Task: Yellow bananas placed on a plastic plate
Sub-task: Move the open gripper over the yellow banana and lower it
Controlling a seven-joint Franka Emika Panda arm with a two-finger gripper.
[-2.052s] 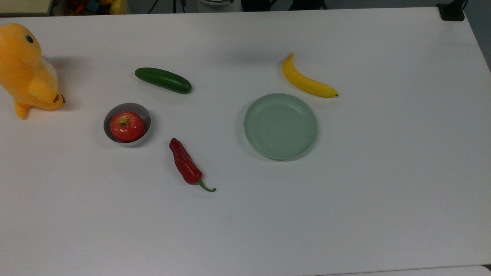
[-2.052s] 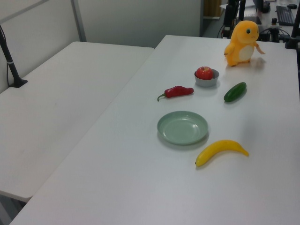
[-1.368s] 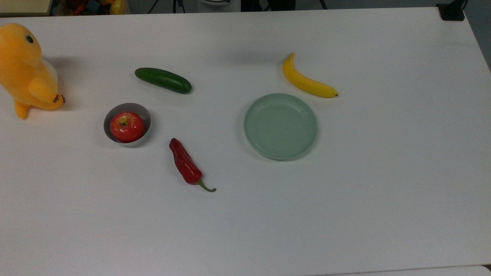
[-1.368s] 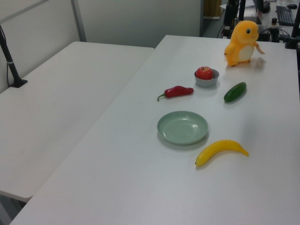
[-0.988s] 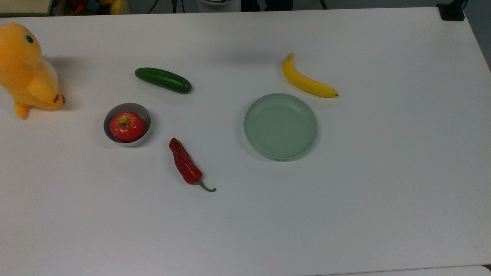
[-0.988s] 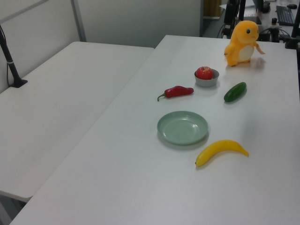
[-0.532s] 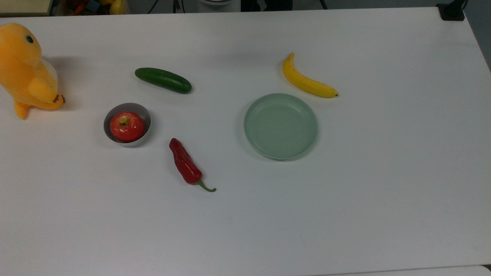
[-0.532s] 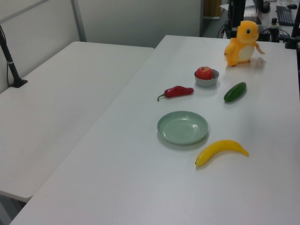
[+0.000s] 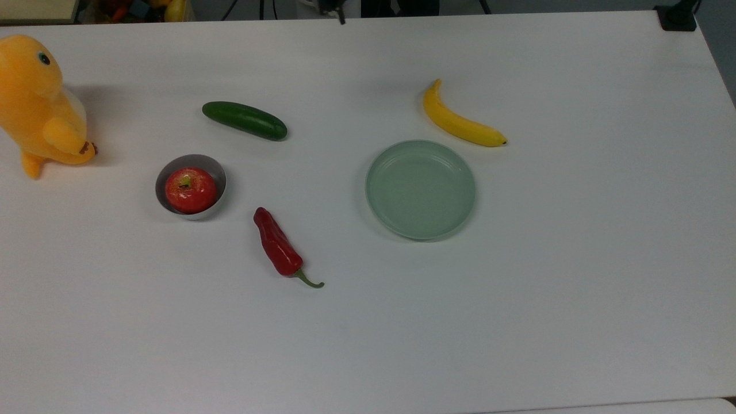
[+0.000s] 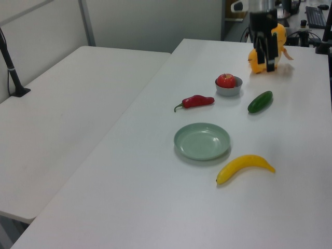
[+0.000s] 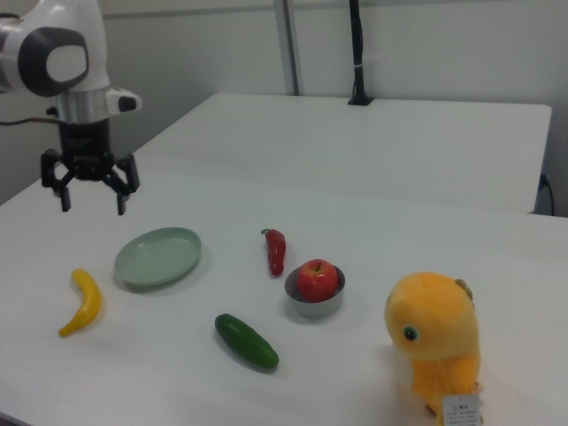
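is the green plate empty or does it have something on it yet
Empty. The round pale mint-green plastic plate shows only its bare inside, and the long curved yellow banana lies on the white table beside it.

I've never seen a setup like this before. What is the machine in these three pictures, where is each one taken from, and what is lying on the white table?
The machine is a robot arm ending in a gripper with two fingers; in the right view the fingers are spread open and hold nothing, hanging above the table.

One picture looks down from above; the other two look across the table from opposite sides.

On the table lie a yellow banana, beside but not on a pale green plate that holds nothing. Farther off are a red chili pepper, a green cucumber, a red apple sitting in a small metal bowl, and an orange plush toy.

The banana has not been picked up yet.
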